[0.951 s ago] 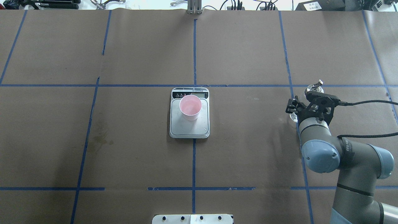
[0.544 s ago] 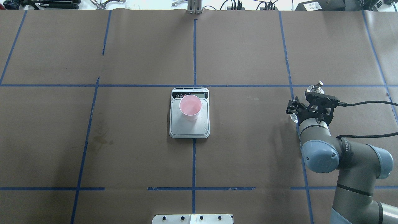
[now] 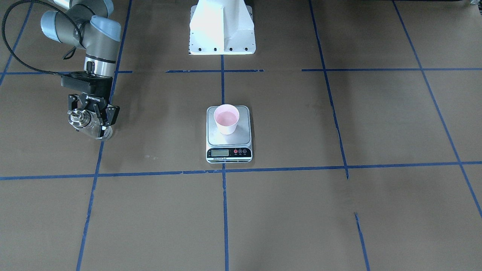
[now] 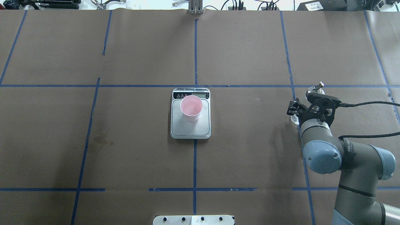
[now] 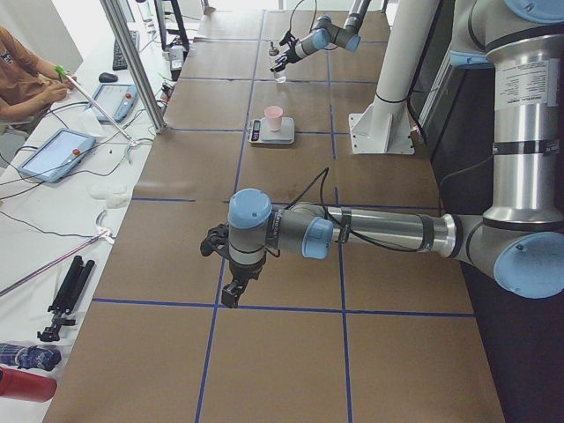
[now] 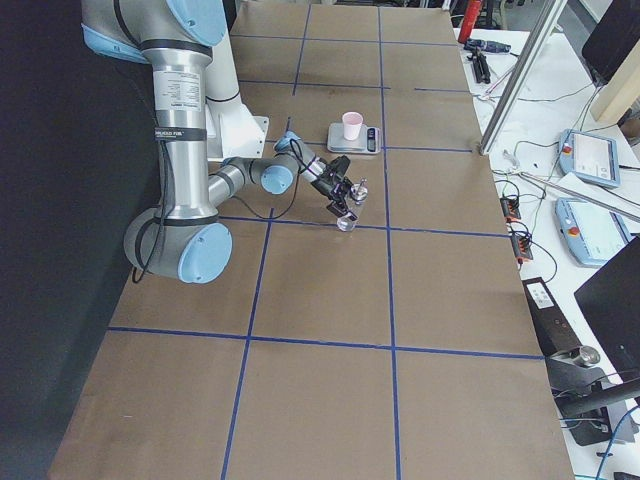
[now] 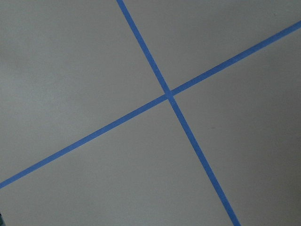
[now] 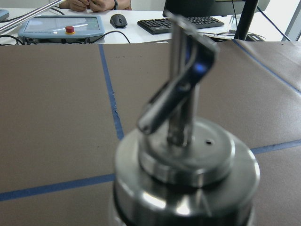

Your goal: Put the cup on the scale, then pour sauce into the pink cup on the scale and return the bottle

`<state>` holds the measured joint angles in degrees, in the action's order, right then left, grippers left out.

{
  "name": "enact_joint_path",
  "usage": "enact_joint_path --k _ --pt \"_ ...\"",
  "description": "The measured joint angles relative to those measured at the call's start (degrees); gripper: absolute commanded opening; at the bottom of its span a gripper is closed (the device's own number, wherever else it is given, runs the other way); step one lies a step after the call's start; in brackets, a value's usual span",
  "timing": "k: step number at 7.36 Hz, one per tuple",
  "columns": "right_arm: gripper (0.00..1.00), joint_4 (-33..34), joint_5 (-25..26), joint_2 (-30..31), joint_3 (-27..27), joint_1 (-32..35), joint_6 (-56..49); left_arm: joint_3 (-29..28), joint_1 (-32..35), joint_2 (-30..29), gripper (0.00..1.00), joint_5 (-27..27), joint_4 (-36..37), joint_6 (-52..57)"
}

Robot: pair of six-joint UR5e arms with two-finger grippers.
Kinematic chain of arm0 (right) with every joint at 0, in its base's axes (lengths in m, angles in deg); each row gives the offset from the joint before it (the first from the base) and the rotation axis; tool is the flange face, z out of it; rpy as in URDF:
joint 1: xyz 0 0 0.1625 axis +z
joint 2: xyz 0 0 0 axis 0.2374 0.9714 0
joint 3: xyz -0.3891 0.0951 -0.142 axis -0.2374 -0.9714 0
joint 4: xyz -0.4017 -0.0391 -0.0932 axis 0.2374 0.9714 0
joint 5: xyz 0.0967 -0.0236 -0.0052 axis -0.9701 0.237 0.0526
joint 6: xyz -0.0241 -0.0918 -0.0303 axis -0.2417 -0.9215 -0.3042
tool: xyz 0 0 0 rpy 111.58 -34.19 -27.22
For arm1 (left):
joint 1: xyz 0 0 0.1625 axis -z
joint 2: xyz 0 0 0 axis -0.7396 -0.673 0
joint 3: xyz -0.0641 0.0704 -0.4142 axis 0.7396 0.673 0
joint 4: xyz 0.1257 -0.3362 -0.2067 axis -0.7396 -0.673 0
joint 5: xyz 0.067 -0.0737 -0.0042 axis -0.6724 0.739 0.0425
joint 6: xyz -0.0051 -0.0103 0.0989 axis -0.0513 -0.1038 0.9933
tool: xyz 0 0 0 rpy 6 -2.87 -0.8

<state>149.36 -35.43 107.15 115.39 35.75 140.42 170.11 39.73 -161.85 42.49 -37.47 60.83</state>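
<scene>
The pink cup (image 4: pixel 191 107) stands upright on the scale (image 4: pixel 190 129) at the table's middle, near the display end; both also show in the front view, cup (image 3: pixel 226 118) and scale (image 3: pixel 244 136). My right gripper (image 3: pixel 91 121) is shut on the clear glass bottle (image 3: pixel 78 117), tilted and low over the table at my right, well apart from the scale. Its metal spout (image 4: pixel 319 85) shows past the wrist, and fills the right wrist view (image 8: pixel 183 155). My left gripper (image 5: pixel 231 286) shows only in the left side view; it is open.
The white robot base (image 3: pixel 222 26) stands behind the scale. Blue tape lines (image 7: pixel 169 94) cross the brown table cover. A metal post (image 5: pixel 132 62) and a side table with tablets (image 5: pixel 55 154) lie beyond the far edge.
The bottle's spout has sunk slightly in the overhead view as my right gripper carries it a little lower. Cup and scale have not moved.
</scene>
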Motion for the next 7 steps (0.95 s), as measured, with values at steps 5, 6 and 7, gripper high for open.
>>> enact_joint_path --k 5,6,7 --pt "1.00 0.0 -0.1 0.1 0.6 0.0 0.8 0.0 0.0 -0.3 1.00 0.0 0.0 0.0" --pt "1.00 0.0 -0.2 0.3 1.4 0.0 0.9 0.0 0.0 -0.3 1.00 0.0 0.0 0.0" --pt "1.00 0.1 -0.6 1.2 2.7 0.0 0.8 0.0 0.0 -0.4 1.00 0.0 0.0 0.0"
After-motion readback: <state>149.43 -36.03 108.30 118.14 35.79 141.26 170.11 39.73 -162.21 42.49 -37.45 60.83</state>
